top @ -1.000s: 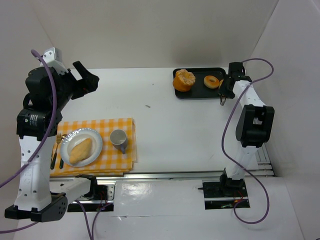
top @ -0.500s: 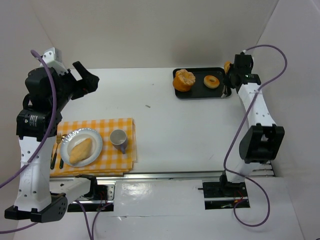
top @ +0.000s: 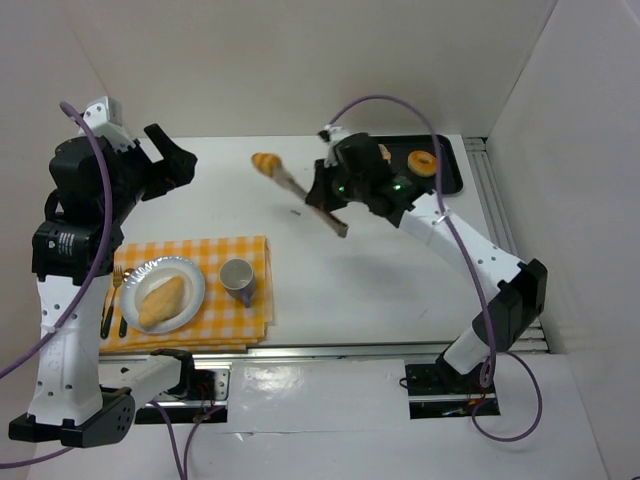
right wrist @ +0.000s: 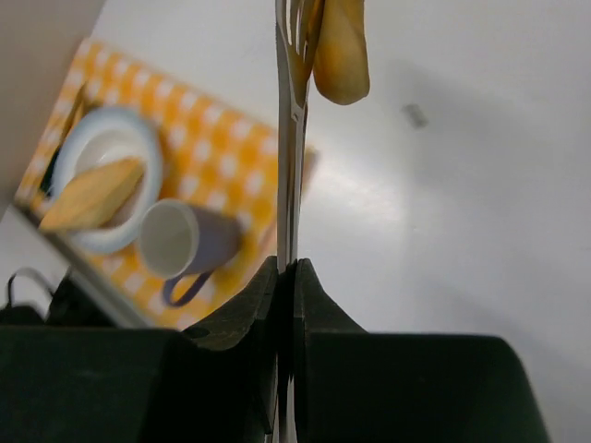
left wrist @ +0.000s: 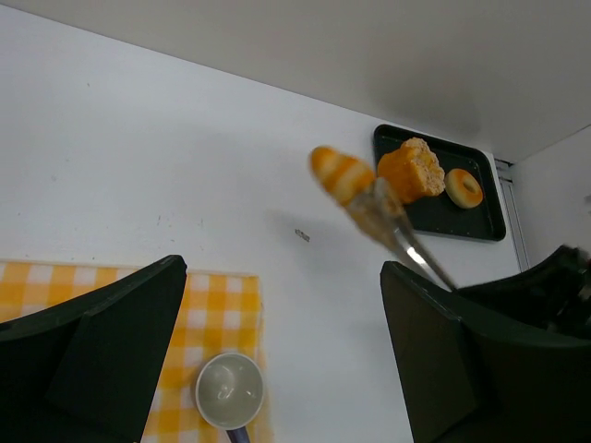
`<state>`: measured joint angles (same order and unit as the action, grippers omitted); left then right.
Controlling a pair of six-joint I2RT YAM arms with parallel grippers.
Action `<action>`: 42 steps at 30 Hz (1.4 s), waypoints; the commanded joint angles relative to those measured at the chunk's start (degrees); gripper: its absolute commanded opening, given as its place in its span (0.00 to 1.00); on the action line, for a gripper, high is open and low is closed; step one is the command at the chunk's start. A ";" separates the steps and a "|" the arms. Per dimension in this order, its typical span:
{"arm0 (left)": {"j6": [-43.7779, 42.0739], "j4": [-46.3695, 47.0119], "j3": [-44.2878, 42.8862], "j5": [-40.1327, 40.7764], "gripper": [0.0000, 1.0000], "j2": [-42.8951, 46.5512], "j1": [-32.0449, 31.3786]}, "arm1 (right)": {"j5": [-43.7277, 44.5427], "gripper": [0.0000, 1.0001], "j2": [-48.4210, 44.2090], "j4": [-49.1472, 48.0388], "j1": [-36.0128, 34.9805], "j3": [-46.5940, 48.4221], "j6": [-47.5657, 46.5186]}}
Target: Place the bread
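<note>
Bread (top: 264, 162) hangs in the tips of the tongs (top: 296, 190) above the counter's (top: 380, 270) far middle, left of the tray (top: 447, 178). Right pincer (right wrist: 287, 277) pinches the tongs' handle; left pincer (left wrist: 282, 268) stands spread.

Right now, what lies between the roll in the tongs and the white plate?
Top view: from roll to plate, only bare table, then checkered cloth.

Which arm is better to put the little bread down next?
The right arm, probably. Its jaws are shut on the tongs, which pinch the little bread in the air above the table. The left arm sits raised with open, empty jaws.
</note>
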<state>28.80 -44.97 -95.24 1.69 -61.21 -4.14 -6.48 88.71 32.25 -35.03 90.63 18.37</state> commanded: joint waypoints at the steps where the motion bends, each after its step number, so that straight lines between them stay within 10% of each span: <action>1: -0.23 1.55 -1.53 1.82 1.00 1.36 0.36 | -5.12 0.00 1.99 -6.40 -7.83 1.56 0.97; 13: -0.23 -0.81 -2.58 3.49 1.00 3.55 0.36 | -13.56 0.00 20.71 -9.93 -24.46 16.24 0.97; 31: -0.85 -1.35 -2.58 4.02 1.00 3.55 0.36 | -19.71 0.01 37.77 -9.93 -26.23 26.17 2.64; 42: -0.85 -1.35 -2.58 3.49 1.00 3.55 0.36 | -16.02 0.49 36.72 -5.88 -26.76 27.23 0.53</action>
<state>28.67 -47.59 -95.96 5.28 -58.50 -4.14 -23.68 128.01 25.36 -61.06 114.52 19.84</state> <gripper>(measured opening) 0.998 0.486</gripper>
